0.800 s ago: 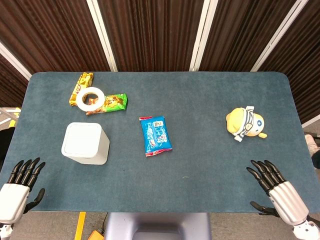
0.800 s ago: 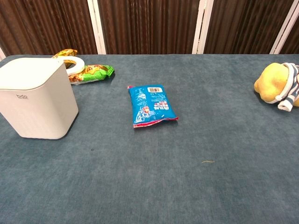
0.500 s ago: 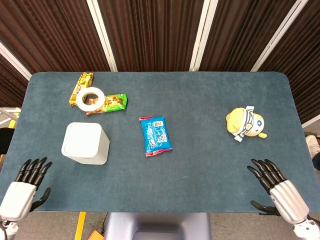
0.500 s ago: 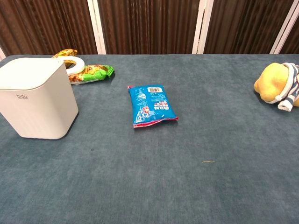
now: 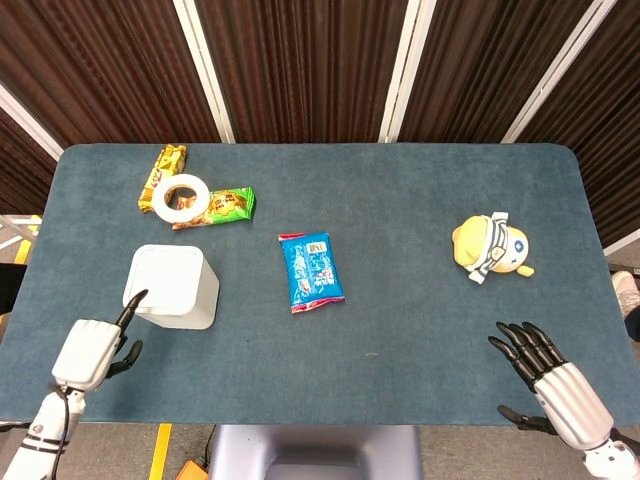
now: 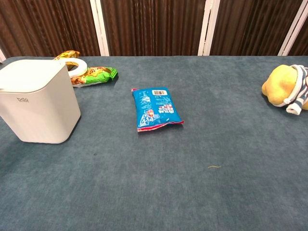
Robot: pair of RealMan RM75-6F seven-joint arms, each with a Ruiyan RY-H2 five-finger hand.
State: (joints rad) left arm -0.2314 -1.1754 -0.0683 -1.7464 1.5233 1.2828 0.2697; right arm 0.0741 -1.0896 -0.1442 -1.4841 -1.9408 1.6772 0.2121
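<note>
My left hand (image 5: 92, 350) hovers over the table's front left corner, just in front of the white lidded bin (image 5: 170, 287) (image 6: 38, 101). One fingertip reaches up to the bin's near left corner, and I cannot tell if it touches. The hand holds nothing. Over the front right edge my right hand (image 5: 545, 378) has its fingers spread and is empty. A yellow plush toy (image 5: 490, 247) (image 6: 286, 89) lies beyond it. At the table's middle lies a blue snack bag (image 5: 310, 271) (image 6: 156, 108). Neither hand shows in the chest view.
At the back left a white tape roll (image 5: 181, 198) (image 6: 77, 67) rests on a green snack packet (image 5: 228, 205) (image 6: 96, 75) and a yellow one (image 5: 162, 172). The blue-grey table (image 5: 400, 200) ends at a dark slatted wall.
My left hand has moved right and forward from the table's corner to the bin and has turned. The right hand has shifted only slightly. The objects stay put.
</note>
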